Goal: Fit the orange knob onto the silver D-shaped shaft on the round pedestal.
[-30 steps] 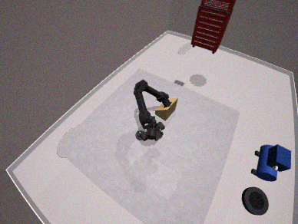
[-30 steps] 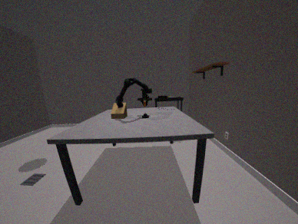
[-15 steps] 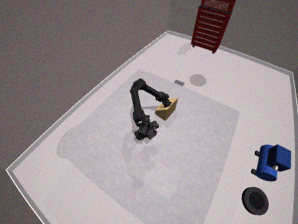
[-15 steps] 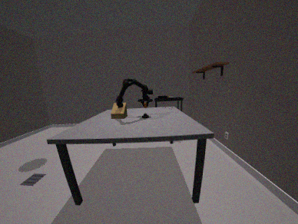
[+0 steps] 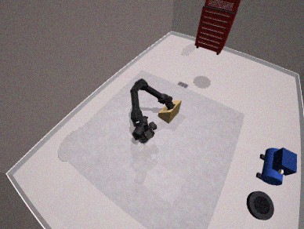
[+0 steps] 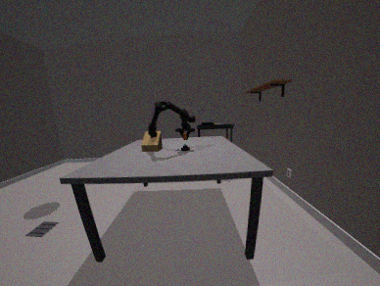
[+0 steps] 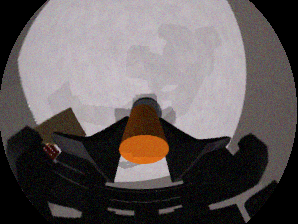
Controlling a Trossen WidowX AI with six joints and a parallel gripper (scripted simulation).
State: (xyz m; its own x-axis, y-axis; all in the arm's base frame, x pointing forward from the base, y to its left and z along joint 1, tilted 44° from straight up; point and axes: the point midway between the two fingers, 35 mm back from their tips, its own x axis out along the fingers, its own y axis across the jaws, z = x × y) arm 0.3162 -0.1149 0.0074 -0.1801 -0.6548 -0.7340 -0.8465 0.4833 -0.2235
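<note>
Carrying phase of the fitting task. The gripper (image 7: 143,137) has its jaws pinching the orange knob (image 7: 144,137), which is held clear of the table (image 6: 211,162). In the exterior view the knob (image 6: 185,133) hangs directly above a small dark object, judged to be the round pedestal (image 6: 185,147), with open space between them. The silver D-shaped shaft is too small to resolve in any view, and the wrist view shows a dark rounded form just beyond the knob's far end; whether this is the pedestal cannot be told. The knob's hole and its flat are hidden. The next move calls for centring the knob over the shaft, turning it until the two flats match, then pressing straight down until it seats, and only then spreading the jaws. The arm rises from a tan base block (image 6: 152,141). No containers stand on the table.
</note>
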